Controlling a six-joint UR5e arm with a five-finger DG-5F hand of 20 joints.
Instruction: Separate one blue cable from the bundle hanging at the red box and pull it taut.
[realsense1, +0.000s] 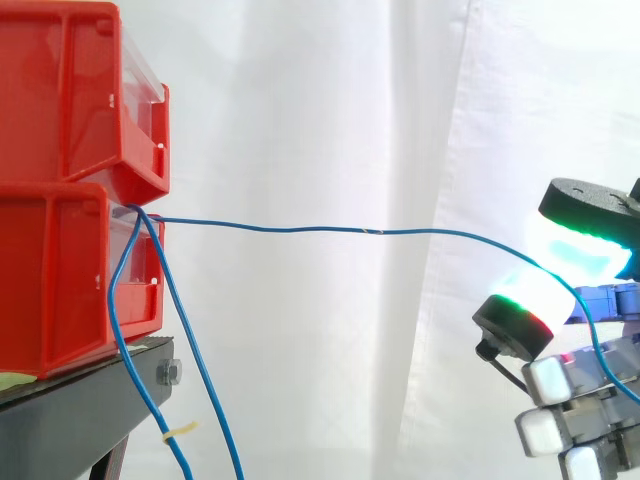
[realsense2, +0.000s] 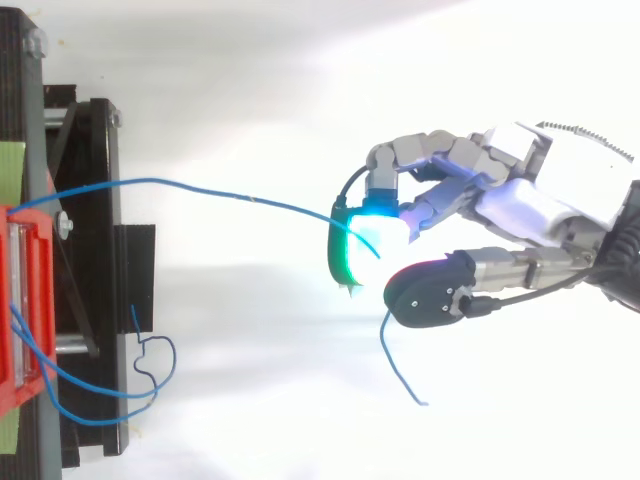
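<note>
Blue cable (realsense1: 300, 229) is coming out at the front lip of the red box (realsense1: 60, 280), just under the upper box (realsense1: 60, 90) stacked on it, and is stretching rightward through open air to the hand (realsense2: 560, 215). It is looking thin, light and a little springy. It is keeping gentle waves along its span rather than drooping, so I am judging it stiff enough to hold a bend yet easy to kink under a hard tug. Its jacket is looking smooth, so it is likely to slide between pads unless the squeeze is firm. The sensible place to hold it seems to be where it is being held now, a little short of the free end, leaving a tail as margin.

The hand is sitting at the right, well apart from the box. Its fingers are curling, and two glowing fingertips (realsense1: 575, 250) are closing on the cable in a pinch. The other fingers are folding in below and are touching nothing that I can see. In the top view the free tail (realsense2: 400, 370) is dangling out of the pinch toward the near side. The span is dipping slightly as it is reaching the hand, so it is appearing nearly taut but not quite straight. The rest of the bundle (realsense1: 200, 370) is hanging down at the left in front of the box and the bench (realsense1: 50, 420). One strand is carrying a yellow tag (realsense1: 180, 432), and all of it is hanging well clear of the hand.
</note>
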